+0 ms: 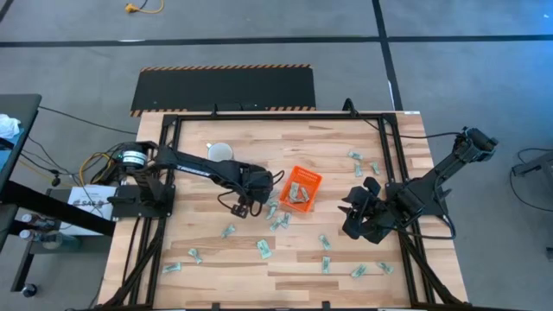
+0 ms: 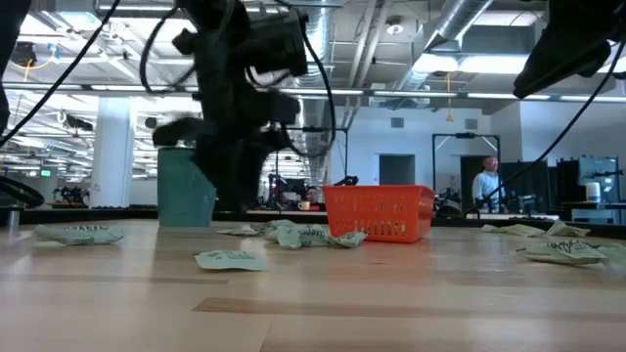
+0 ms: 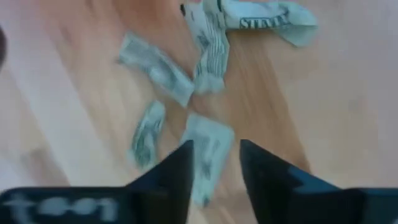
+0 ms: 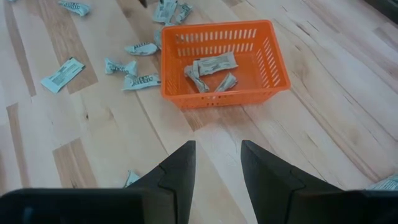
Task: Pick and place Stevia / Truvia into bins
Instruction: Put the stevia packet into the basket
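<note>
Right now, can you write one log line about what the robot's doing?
left claw: open above sachets | right claw: open, empty, facing orange bin | bin: holds some sachets | table: many left

Small rectangular bright-orange plastic basket (image 4: pixel 219 62): upright, mid-table, several sachets inside. Pale green-white paper sachets (image 4: pixel 62 74): scattered flat or crumpled across wooden tabletop, cluster beside basket.
</note>
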`<act>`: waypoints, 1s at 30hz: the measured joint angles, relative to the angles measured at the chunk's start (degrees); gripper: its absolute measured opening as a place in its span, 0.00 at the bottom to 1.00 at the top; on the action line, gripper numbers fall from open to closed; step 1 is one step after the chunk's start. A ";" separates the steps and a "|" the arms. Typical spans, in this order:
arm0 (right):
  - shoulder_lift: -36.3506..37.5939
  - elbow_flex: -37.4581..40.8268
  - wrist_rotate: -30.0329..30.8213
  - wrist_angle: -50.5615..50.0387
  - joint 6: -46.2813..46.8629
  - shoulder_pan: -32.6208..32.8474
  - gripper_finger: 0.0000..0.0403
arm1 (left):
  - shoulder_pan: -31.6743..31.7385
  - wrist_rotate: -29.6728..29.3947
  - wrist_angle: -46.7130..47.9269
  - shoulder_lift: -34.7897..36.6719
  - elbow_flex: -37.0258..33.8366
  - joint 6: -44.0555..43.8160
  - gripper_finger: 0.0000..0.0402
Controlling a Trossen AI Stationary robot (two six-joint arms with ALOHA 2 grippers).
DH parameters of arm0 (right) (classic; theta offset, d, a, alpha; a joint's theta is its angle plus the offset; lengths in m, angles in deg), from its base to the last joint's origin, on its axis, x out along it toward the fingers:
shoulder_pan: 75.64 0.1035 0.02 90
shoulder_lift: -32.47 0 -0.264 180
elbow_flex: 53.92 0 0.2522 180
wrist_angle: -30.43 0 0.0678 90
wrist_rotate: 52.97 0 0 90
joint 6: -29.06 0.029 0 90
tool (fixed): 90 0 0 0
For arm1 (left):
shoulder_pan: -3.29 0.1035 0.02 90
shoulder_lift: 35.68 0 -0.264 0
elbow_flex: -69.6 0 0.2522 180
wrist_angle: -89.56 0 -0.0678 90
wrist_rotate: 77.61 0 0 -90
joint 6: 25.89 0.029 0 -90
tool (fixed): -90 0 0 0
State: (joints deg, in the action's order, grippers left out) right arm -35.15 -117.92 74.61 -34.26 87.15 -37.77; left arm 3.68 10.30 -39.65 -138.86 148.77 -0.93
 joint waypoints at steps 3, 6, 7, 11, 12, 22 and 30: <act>0.00 -0.04 -0.02 -0.10 -0.02 0.00 0.30 | -0.02 -2.43 0.62 -1.91 -0.02 0.95 0.42; 0.01 -0.04 -0.02 -0.48 0.00 0.00 0.30 | 0.04 -4.20 0.44 -3.90 0.11 0.96 0.48; -0.01 -0.04 -0.04 -0.50 0.00 -0.01 0.30 | 0.07 -4.56 0.27 -4.26 0.24 1.19 0.49; 0.00 -0.04 -0.02 -0.46 0.00 0.00 0.30 | 0.04 -4.60 0.36 -5.40 0.44 2.86 0.52; 0.00 -0.04 -0.02 -0.48 0.00 0.00 0.30 | 0.04 -4.35 0.38 -5.42 0.44 3.00 0.52; 0.00 -0.04 -0.02 -0.46 0.00 0.00 0.30 | 0.89 2.35 0.46 -5.57 0.22 -1.71 0.34; 0.00 -0.04 -0.02 -0.46 0.00 0.00 0.30 | 2.19 6.07 1.11 -5.67 0.34 -5.50 0.13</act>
State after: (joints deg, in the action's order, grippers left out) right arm -35.15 -117.96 74.59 -34.72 87.15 -37.77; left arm 5.87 16.38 -38.54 -144.53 149.11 -6.43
